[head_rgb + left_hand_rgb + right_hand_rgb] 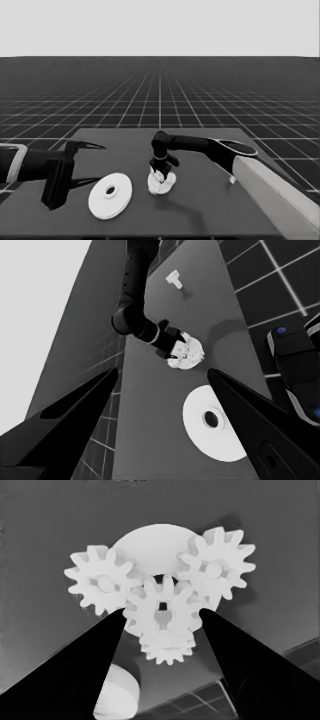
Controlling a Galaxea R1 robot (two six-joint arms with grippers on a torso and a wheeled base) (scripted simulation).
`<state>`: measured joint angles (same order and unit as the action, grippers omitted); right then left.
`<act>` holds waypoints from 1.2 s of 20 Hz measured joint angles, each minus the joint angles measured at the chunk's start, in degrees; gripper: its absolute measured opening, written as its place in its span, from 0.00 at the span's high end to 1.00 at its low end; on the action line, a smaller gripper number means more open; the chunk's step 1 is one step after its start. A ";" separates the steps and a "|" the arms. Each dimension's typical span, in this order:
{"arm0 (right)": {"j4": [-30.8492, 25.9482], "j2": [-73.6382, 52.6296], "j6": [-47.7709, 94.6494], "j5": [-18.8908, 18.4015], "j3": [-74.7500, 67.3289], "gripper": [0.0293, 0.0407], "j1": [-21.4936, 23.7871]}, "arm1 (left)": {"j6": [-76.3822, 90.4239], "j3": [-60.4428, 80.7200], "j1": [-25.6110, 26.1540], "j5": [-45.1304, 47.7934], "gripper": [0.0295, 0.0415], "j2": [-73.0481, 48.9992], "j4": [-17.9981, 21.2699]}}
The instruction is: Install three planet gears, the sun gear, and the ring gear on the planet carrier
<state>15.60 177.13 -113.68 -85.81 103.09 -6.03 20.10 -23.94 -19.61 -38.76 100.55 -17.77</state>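
right claw (161, 172) grips a small white toothed gear (162, 611) over the smaller white round part (162, 184) mid-worktop, gears meshing round it – misaligned teeth could jam or nudge them; left claw (86, 162) open – parked beside the larger white round part (110, 195)

No text, label, brand, number or sign can be read in any of the 3 views. None is borne by the bench surface, the white parts, the arms or the floor grid.
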 joint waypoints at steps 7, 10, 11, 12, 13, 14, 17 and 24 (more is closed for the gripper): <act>0.00 0.00 -4.20 0.00 0.00 0.86 0.00 | 0.00 0.00 0.00 0.00 0.25 0.00 0.00; 0.00 0.00 -6.00 0.00 0.00 0.86 0.00 | 0.00 0.00 0.00 0.00 0.25 0.00 0.00; 0.00 0.00 -6.60 0.00 0.00 0.86 0.00 | 0.00 0.00 0.00 0.00 0.25 0.00 0.00; 0.00 0.00 -7.20 0.00 0.00 0.86 0.00 | 0.00 0.00 0.00 0.00 0.25 0.00 0.00; 0.00 0.00 -7.80 0.00 0.00 0.86 0.00 | 0.00 0.00 0.00 0.00 0.25 0.00 0.00; 0.00 0.00 -8.40 0.00 0.00 0.86 0.00 | 0.00 0.00 0.00 0.00 0.25 0.00 0.00; 0.00 0.00 -10.20 0.00 0.00 0.86 0.00 | 0.00 0.00 0.00 0.00 0.25 0.00 0.00; 0.00 0.00 -14.40 0.00 0.00 0.86 0.00 | 0.00 0.00 0.00 0.00 0.25 0.00 0.00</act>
<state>15.60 177.13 -128.08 -85.81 103.10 -6.03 20.10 -23.94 -19.61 -38.76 100.55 -17.77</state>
